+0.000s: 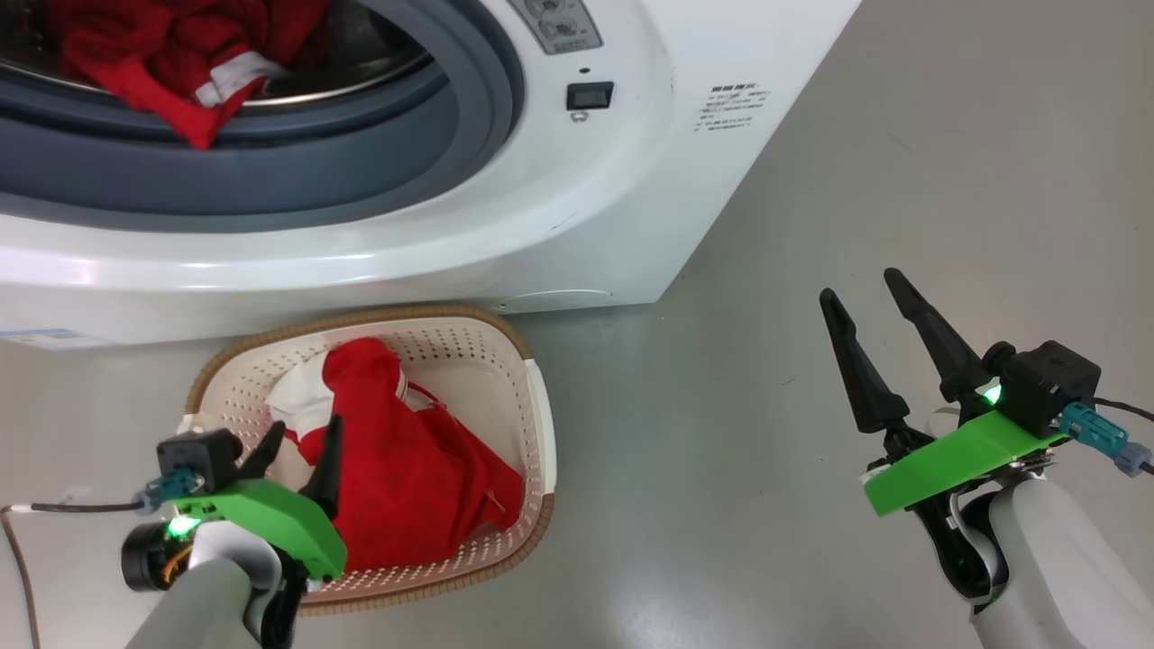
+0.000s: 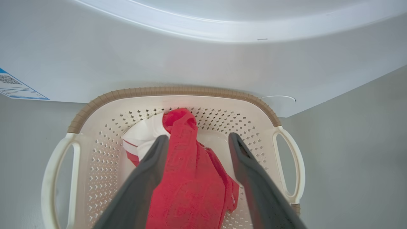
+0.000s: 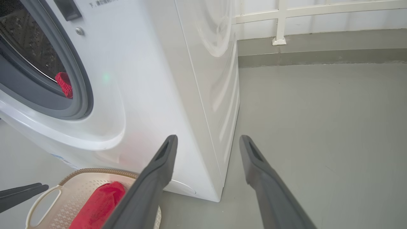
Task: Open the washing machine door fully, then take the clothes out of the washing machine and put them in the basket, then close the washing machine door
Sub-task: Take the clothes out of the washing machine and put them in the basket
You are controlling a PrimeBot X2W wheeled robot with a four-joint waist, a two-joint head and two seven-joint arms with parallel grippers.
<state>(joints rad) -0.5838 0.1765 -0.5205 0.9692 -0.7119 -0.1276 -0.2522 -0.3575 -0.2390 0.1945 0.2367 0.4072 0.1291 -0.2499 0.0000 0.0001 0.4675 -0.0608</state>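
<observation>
Clothes lie split: one red garment is heaped in the basket, and more are inside the washing machine just behind the basket. Over the basket the left gripper stands spread, straddling the garment. Well right of the basket the right gripper is spread and empty. On lifting, the left gripper could snag the cloth and drag it out.

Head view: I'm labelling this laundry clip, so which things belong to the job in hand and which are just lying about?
Job: washing machine, red clothes in its drum, basket, red clothes in the basket, left gripper, right gripper.
Lying about: grey floor, brown cable.
</observation>
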